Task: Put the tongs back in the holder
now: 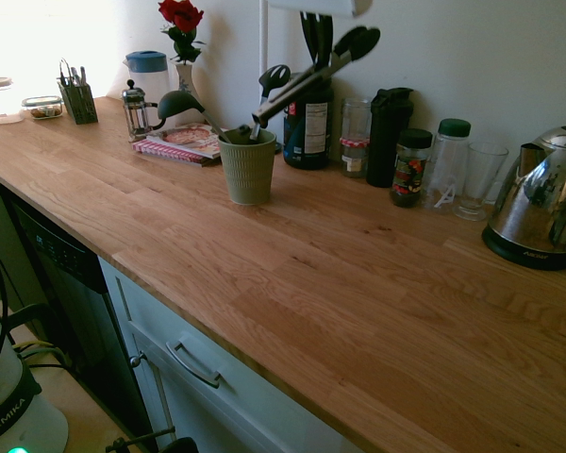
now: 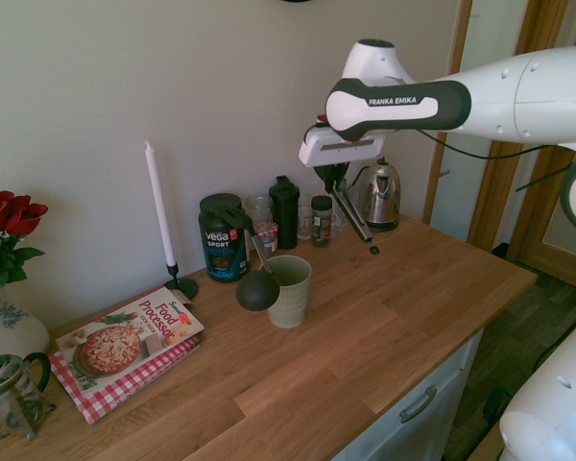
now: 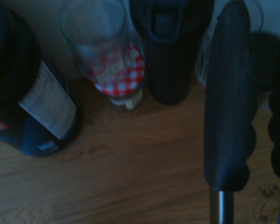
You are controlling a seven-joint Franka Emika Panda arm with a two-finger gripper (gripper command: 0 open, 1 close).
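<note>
Starting on the left of the second exterior view, there's the dark tub (image 2: 223,238) against the wall. Just in front of it is the ladle (image 2: 257,288), leaning out of the holder (image 2: 290,290) with its bowl hanging over the near rim. The holder stands upright on the counter (image 2: 403,317), and the ladle already takes up part of its mouth.

Further right and higher up is the gripper (image 2: 334,181). Its fingers are pinched tight on the tongs (image 2: 353,219), which hang in the air on a slant. The tab end points down toward the wood, to the right of the holder and not inside it.

Here's the worry: the tongs come in at an angle, so the low end could strike the rim or the ladle handle and tip the light cup over. The slim metal shaft could also twist in that narrow pinch.

The wrist view adds another risk. The black tips sit close to the checked-lid jar (image 3: 119,70) and the black bottle (image 3: 168,51), so a swing could knock them.

At the far right, the kettle (image 2: 382,197) is well out of the way.
</note>
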